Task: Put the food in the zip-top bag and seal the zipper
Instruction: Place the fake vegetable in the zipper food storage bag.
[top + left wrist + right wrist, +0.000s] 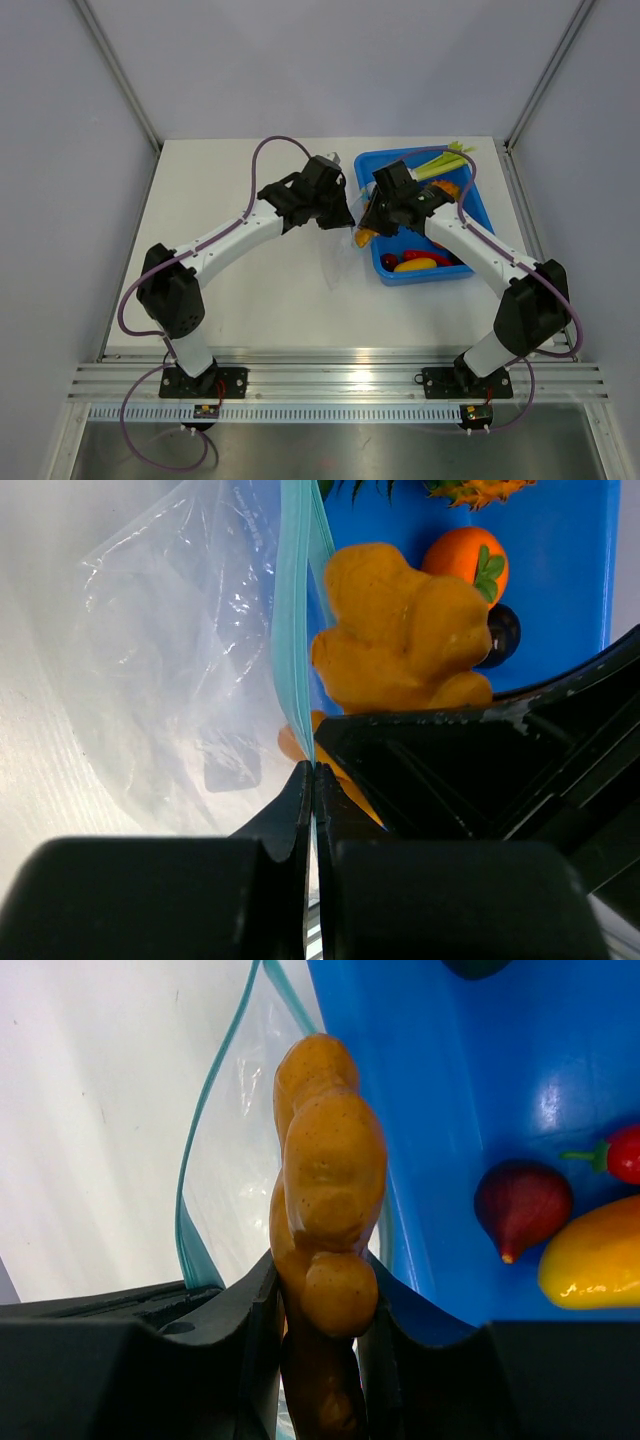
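1. In the blue tray's [470,1070] near end we see the yellow oblong piece [595,1260] and a red chili piece [625,1152].
2. At the tray's left rim, our right gripper [325,1280] pinches the lumpy orange cluster [330,1160] at the zip-top bag's [170,650] spread mouth.
3. Just left of the tray, our left gripper [312,770] is clamped on the zipper [293,630].

Soft, even light filled the overhead view; the arms [235,235] cast only faint, blurred shadows on the bright counter [270,290]. In the left wrist view the counter washed out almost to white, small glints sat on the creases of the zip-top bag [170,650], and the near left fingers [285,830] were dark and soft. In the right wrist view the orange cluster [325,1180] was sharp, white glare lay on the blue tray [450,1110], and the right fingers [250,1330] were black and unfocused.
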Tool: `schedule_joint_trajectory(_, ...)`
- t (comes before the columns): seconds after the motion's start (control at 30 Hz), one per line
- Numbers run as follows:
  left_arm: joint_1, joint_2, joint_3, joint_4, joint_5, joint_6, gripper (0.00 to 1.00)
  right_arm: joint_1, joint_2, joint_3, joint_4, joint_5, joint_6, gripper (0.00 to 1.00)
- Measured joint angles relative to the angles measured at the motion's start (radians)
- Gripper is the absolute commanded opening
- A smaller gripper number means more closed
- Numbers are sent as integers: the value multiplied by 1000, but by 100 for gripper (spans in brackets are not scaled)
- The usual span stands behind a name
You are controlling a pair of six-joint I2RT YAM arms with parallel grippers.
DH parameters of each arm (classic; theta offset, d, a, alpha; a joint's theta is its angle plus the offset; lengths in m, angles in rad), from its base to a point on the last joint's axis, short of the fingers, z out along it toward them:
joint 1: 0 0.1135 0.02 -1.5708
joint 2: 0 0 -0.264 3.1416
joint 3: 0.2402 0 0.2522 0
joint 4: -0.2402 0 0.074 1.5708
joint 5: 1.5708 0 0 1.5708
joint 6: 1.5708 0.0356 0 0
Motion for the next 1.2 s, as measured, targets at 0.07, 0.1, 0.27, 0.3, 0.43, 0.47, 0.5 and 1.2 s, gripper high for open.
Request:
schedule_joint_trajectory(0.07,0,0,0,4,0,-1,0,7,0,0,-3,-2,9,0)
schedule_joint_trajectory(0.1,0,0,0,5,0,-1,0,9,0,0,-3,-2,11,0)
schedule_joint_trajectory(0.27,0,0,-5,33,18,10,0,13,0,0,-2,-28,7,0)
schedule_joint_trajectory(0.3,0,0,-5,37,22,13,0,13,0,0,-2,-36,2,0)
schedule_joint_trajectory(0.43,0,0,-5,57,32,33,0,12,6,-1,-3,-67,-19,0)
schedule_joint_trajectory(0.47,1,0,-5,58,35,39,0,12,9,-2,-3,-72,-22,2)
schedule_joint_trajectory(0.5,1,0,-5,60,38,46,0,13,13,-2,-3,-76,-27,3)
schedule_joint_trajectory(1.2,14,-64,-83,154,74,98,0,12,24,36,-66,-44,-112,63)
